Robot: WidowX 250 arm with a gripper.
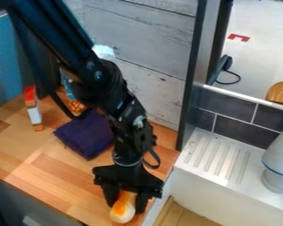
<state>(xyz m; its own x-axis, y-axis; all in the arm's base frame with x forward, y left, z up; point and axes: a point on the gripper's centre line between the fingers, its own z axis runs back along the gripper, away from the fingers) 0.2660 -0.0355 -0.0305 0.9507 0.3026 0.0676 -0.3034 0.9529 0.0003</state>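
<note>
The black robot arm (60, 37) leaned over the brown wooden bench (49, 170), past a folded purple cloth (84, 137). Near the front right corner, its black two-finger gripper (126, 206) pinched a round white-and-orange thing (123, 212), probably so it wouldn't slip.

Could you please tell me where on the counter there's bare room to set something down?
The wooden counter has bare wood between the purple cloth and its front edge, left of the gripper. The ridged white drainboard is bare beside the pale upright fixture. It's crowded behind the cloth and around the gripper's white-and-orange object.
</note>
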